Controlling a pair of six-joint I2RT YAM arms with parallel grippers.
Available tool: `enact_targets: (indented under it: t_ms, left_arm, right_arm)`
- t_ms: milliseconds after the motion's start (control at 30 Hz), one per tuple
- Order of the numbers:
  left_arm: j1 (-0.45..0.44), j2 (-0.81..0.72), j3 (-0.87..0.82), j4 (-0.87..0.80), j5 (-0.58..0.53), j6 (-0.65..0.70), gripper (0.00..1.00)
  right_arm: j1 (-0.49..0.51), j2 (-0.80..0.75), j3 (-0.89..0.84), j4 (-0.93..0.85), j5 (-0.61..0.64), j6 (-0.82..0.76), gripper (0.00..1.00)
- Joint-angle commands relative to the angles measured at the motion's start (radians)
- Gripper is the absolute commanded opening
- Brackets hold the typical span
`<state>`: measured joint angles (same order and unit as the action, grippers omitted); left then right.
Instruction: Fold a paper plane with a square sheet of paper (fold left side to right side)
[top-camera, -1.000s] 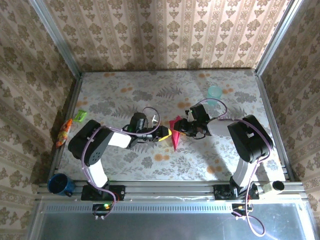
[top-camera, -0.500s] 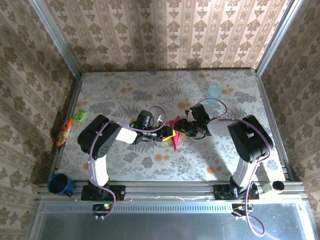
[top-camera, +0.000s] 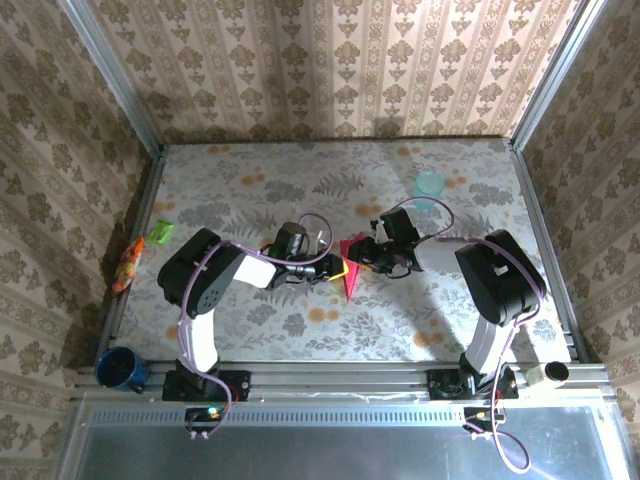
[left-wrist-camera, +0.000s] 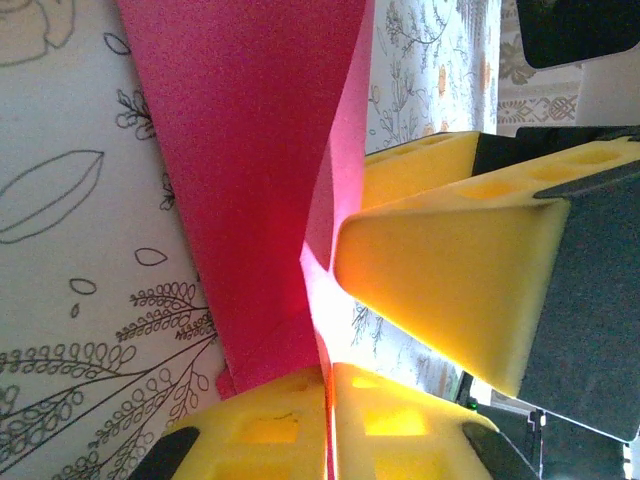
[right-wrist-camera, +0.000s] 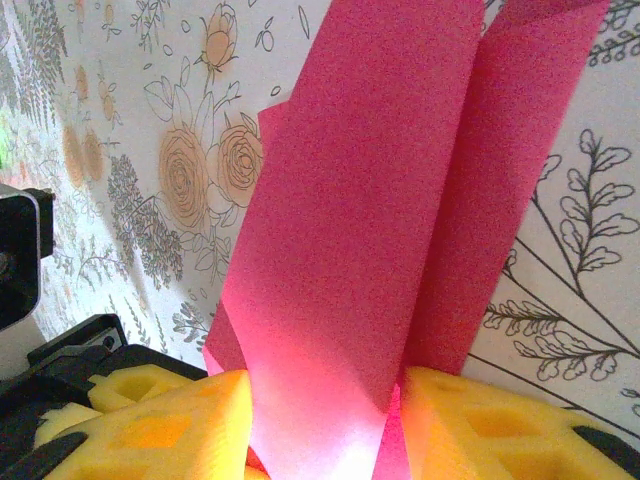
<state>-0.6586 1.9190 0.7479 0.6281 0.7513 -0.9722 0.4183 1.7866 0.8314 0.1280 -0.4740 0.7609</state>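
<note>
Fingers first: the left fingers (left-wrist-camera: 345, 400) are seen clamped right down on an edge of the paper plane (right-wrist-camera: 350, 200), with a thin sliver of magenta pinched in the seam between them; the right fingers (top-camera: 362, 253) are part open around it from the other side, with a thicker bundle of two upright flaps standing in the gap, so no grip is judged there.

The paper plane is between the two arms around the middle of the worktop (top-camera: 250, 320), its pointed end aimed at the near edge; whether the tip is touching the surface can't be told.

Progress-wise, a good chunk looks done; the sheet is no longer square, it's been narrowed into a layered, pointed dart, and one side seems to be brought over onto the other. What's probably left: the flaps being lined up, the crease being pressed flat, and maybe the wings being folded out; that's a guess, not a thing seen.

Containers: a teal cup (top-camera: 429, 184) is stood well apart at the far right, apparently with nothing in it; a blue mug (top-camera: 120, 368) is parked by the near-left frame corner, its inside too dark to be judged.

A green packet (top-camera: 160, 234) and an orange packet (top-camera: 127, 263) are left at the worktop's left edge, in no container.
</note>
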Motion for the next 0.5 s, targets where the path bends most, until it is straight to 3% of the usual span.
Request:
enact_targets:
  t_ms: [0,467]
  left_arm:
    - [0.011,0.011,0.003,0.0,-0.013,0.013,0.08]
    - [0.01,0.041,0.011,-0.08,-0.038,0.074,0.02]
  right_arm:
    - [0.013,0.054,-0.019,-0.094,0.077,-0.031,0.46]
    - [0.019,0.056,-0.009,-0.103,0.077,-0.037,0.46]
